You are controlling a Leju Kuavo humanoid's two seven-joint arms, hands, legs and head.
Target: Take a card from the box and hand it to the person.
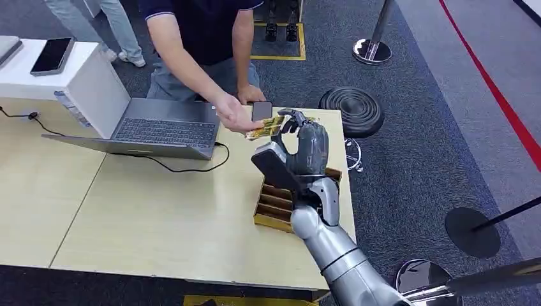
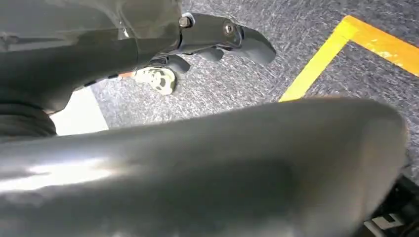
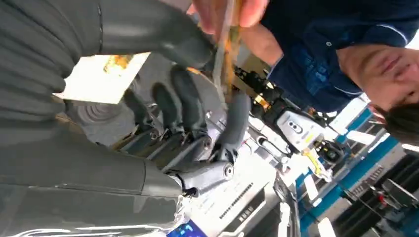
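My right hand [image 1: 306, 150] is raised above the table's right side and pinches a yellow patterned card [image 1: 265, 127] between thumb and fingers. A person's hand [image 1: 235, 115] reaches in from the far side and grips the card's other end. In the right wrist view the card [image 3: 225, 54] is seen edge-on between my dark fingers [image 3: 185, 98] and the person's fingertips [image 3: 242, 10]. The brown slotted card box [image 1: 273, 207] sits on the table under my forearm. My left hand [image 2: 217, 39] hangs over grey carpet, fingers apart and holding nothing.
An open laptop [image 1: 163, 131] with its cable lies on the wooden table [image 1: 147, 217] to the left. The person's other hand rests on the table beside a phone [image 1: 261, 109]. A white cabinet [image 1: 76, 76] stands far left; a black stool [image 1: 352, 109] and stanchion bases [image 1: 472, 231] are right.
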